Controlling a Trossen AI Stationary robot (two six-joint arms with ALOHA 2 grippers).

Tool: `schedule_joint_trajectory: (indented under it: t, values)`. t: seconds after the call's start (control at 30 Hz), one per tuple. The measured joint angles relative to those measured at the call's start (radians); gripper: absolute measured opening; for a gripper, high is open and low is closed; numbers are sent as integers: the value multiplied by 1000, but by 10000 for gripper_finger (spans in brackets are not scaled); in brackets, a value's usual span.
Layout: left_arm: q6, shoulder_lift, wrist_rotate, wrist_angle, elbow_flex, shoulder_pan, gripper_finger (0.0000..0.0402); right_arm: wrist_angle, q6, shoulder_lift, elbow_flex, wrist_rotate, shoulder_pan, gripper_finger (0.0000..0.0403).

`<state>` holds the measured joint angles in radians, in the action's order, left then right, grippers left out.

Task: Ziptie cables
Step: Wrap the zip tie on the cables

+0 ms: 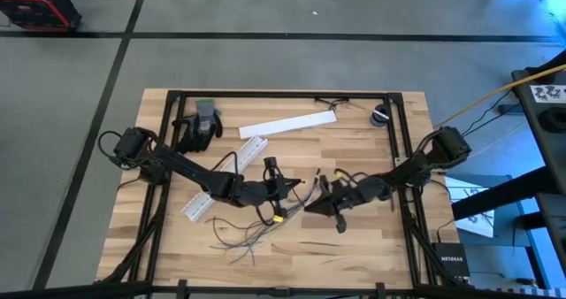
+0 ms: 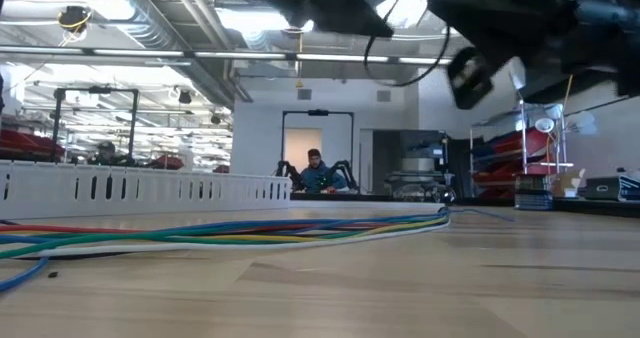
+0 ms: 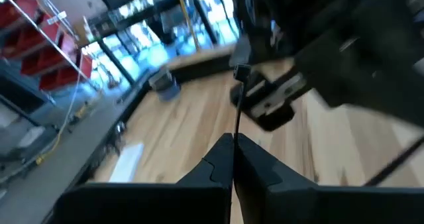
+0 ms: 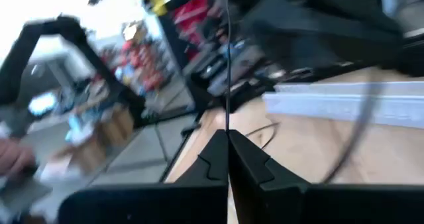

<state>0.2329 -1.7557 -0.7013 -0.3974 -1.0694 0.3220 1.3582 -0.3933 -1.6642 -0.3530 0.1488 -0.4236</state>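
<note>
Pinching what looks like a thin black zip tie, both closed pincers, left pincer (image 1: 296, 186) and right pincer (image 1: 311, 203), meet mid-bench; cables (image 1: 252, 233) lie at seven o'clock. Next: looping it around them.

Cables (image 1: 252, 233) on table (image 1: 371, 255), before claws.

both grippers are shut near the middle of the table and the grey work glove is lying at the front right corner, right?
Not quite. The grey work glove lies at the far left of the table, beside the left arm's base, as the high view shows. The rest holds: the left gripper and right gripper are both shut near the middle of the table.
</note>
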Motion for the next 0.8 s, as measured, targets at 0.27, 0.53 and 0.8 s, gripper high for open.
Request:
schedule_joint_trajectory:
  t: [0.27, 0.53, 0.8]
  values:
    - [127, 0, 0, -48, 0, -2, 0, 90, -74, 0, 62, 173, -42, 0]
    - [254, 0, -93, -64, 0, 20, 0, 94, -79, 0, 89, 207, -41, 0]
    - [304, 0, -90, -82, 0, 14, 0, 81, -90, 0, 40, 180, -41, 0]
